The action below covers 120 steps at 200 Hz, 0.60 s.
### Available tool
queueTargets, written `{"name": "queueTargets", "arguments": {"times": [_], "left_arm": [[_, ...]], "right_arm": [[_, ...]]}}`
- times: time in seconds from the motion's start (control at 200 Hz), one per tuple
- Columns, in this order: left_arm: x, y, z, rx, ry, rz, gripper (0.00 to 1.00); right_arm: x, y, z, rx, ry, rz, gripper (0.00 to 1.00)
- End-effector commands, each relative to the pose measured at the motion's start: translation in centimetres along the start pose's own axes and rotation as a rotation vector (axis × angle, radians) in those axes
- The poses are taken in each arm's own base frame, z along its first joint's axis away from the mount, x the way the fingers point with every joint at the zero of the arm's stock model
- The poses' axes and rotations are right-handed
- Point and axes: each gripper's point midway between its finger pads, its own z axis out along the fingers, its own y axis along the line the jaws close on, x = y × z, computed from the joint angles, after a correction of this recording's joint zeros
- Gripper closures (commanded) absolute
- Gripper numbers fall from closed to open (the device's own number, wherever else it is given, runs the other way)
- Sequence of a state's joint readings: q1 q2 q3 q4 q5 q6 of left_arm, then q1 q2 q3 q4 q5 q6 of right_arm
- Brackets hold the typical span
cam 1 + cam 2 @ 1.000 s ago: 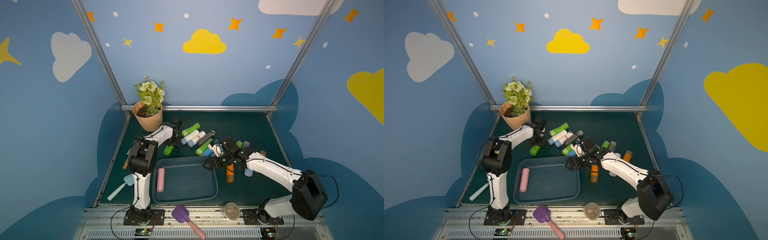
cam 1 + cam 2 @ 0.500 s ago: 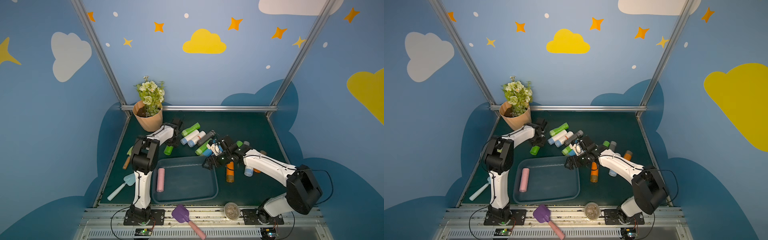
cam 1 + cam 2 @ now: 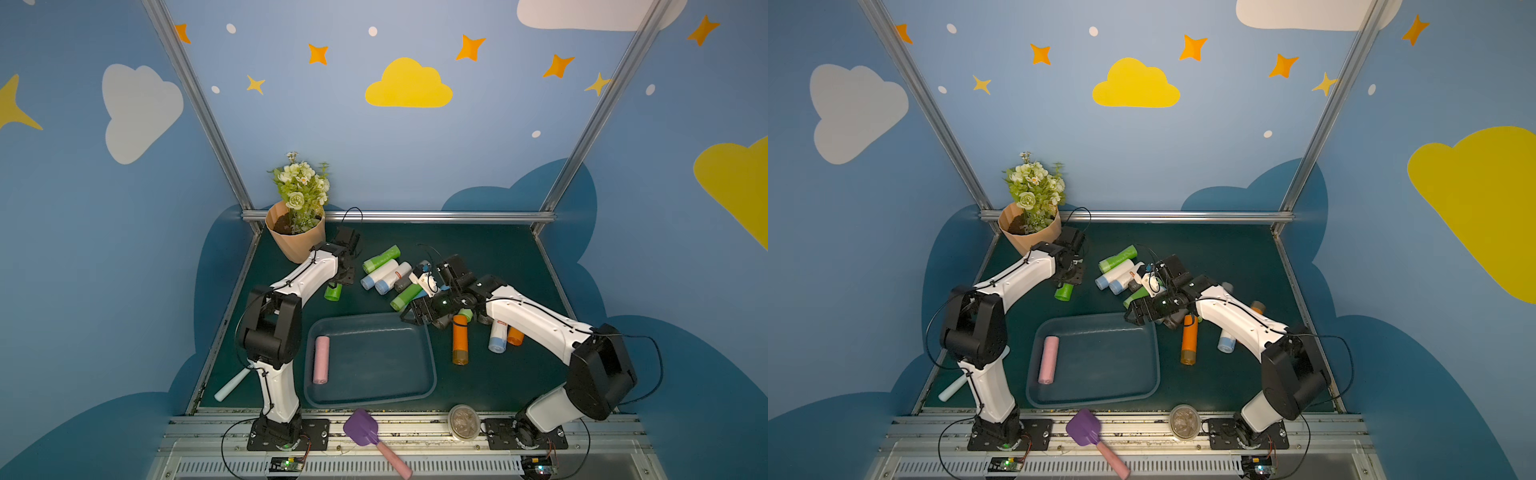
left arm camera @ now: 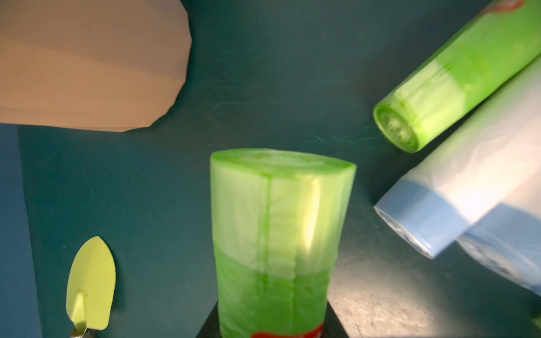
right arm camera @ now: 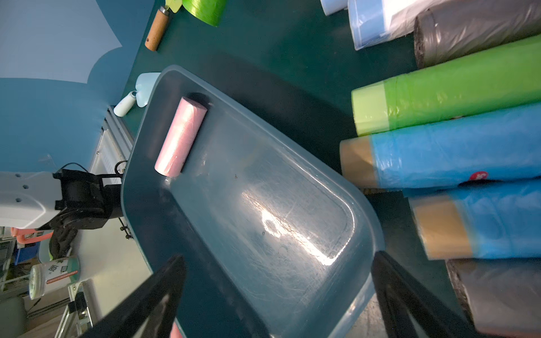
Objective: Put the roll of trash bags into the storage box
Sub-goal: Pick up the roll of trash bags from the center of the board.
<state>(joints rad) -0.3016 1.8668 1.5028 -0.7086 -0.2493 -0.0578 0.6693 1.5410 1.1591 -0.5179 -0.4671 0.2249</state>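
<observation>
Now, with my left gripper (image 3: 335, 285) closed round the green roll (image 4: 275, 234) near the pot (image 3: 297, 245), I should lift, carry it to the box (image 3: 430, 361), and set it beside the 1 pink roll (image 3: 321, 359), keeping my open right gripper (image 5: 278, 256) clear.

I find almost nothing here I can truly read. From my right wrist, a white canister (image 5: 54, 276) beyond the edge of the table (image 5: 292, 58) carries large dark characters on its side, too blurred for me to make out. A blue roll (image 5: 456, 158) wears a round red sticker (image 5: 479, 176) with a small white mark, unreadable. From my left wrist, the green roll (image 4: 275, 234) shows only the rim of a red label (image 4: 288, 333), its print cut off.
</observation>
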Motion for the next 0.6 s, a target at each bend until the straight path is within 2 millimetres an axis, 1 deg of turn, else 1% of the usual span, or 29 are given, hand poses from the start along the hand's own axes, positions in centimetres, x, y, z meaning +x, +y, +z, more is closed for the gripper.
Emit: {"name": "queueTargets", "arguments": {"times": [0.0, 0.155, 0.25, 0.435, 0.521, 0.596], "left_arm": [[0.1, 0.2, -2.0, 0.032, -0.01, -0.058, 0.64], [0.7, -0.4, -3.4, 0.094, 0.008, -0.115, 0.64], [1.3, -1.1, -4.9, 0.163, 0.003, -0.169, 0.64], [4.1, -2.5, -7.3, 0.29, 0.034, -0.238, 0.64], [5.4, -2.4, -8.3, 0.303, 0.043, -0.252, 0.64], [6.5, -2.4, -9.3, 0.325, 0.052, -0.261, 0.64]], "right_arm": [[0.2, 0.9, -0.9, -0.017, -0.016, 0.022, 0.03], [1.2, 0.5, -2.2, 0.036, -0.047, 0.031, 0.03], [1.8, 0.4, -3.0, 0.053, -0.07, 0.037, 0.03], [2.6, 0.6, -4.0, 0.061, -0.078, 0.029, 0.03], [2.8, 0.8, -4.4, 0.062, -0.093, 0.026, 0.03], [2.9, 1.5, -4.9, 0.067, -0.115, -0.006, 0.03]]}}
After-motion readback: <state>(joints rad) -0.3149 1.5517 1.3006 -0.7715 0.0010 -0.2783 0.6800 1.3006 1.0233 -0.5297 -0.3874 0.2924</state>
